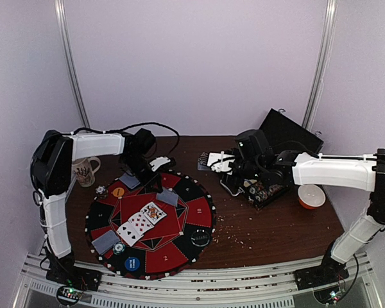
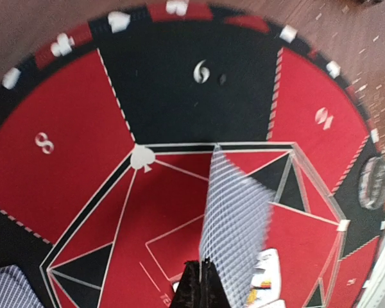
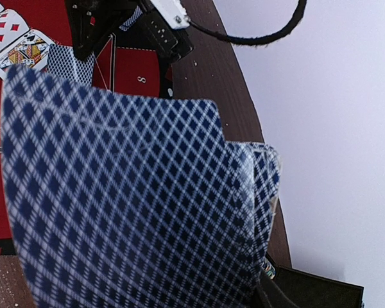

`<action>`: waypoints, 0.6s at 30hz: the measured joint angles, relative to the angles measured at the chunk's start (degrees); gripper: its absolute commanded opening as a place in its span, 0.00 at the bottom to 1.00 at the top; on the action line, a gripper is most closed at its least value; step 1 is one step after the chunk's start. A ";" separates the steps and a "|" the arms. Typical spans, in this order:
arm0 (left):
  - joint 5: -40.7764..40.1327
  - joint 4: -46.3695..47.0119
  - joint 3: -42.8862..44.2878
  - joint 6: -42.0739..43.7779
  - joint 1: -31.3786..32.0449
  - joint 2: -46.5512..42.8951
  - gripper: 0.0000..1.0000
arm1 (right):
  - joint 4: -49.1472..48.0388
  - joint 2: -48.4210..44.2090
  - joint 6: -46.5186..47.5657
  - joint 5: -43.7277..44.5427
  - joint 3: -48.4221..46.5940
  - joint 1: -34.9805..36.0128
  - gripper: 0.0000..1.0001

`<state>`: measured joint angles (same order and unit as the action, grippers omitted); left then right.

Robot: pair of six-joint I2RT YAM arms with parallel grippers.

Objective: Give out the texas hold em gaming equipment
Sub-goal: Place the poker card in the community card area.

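Pinching a card (image 2: 234, 218), left gripper (image 2: 204, 269) overhangs the mat (image 2: 70, 128).

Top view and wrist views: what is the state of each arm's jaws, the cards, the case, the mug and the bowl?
left jaws: shut on a single card, held edge-up above the mat
right jaws: shut on a stack of cards, backs showing
middle cards: face up on the mat
near-left card: face down
case: open, lid raised
mug: upright
bowl: upright
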<state>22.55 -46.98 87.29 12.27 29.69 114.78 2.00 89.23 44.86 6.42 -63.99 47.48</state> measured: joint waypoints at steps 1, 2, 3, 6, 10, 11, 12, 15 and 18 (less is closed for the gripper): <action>-0.68 -0.24 0.39 0.74 0.09 1.44 0.00 | 0.00 0.00 0.00 0.00 0.15 0.00 0.43; -1.25 -0.20 0.55 1.46 0.07 2.69 0.00 | 0.02 0.00 -0.02 0.00 0.28 0.00 0.43; -1.97 -0.17 0.57 2.21 -0.02 3.69 0.00 | 0.02 0.00 0.00 0.00 0.39 0.00 0.43; -4.66 -0.15 0.59 4.15 -0.07 5.27 0.00 | 0.04 0.00 0.00 0.00 0.50 0.00 0.43; -7.82 0.28 0.70 6.47 -0.07 5.55 0.00 | 0.04 0.00 0.00 0.00 0.50 0.00 0.43; -8.35 0.59 0.70 6.99 -0.07 5.55 0.00 | 0.04 0.00 -0.02 0.00 0.50 0.00 0.43; -8.68 0.90 0.68 7.54 -0.07 5.55 0.00 | 0.02 0.00 -0.02 0.00 0.50 0.00 0.43; -9.94 2.25 0.61 9.01 0.07 5.55 0.00 | 0.02 0.00 -0.02 0.00 0.50 0.00 0.43; -10.47 3.13 0.61 10.01 0.24 5.55 0.00 | 0.04 0.00 -0.02 0.00 0.50 0.00 0.43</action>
<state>12.08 -43.86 87.90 22.28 29.93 120.33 2.04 89.23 44.84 6.42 -63.48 47.48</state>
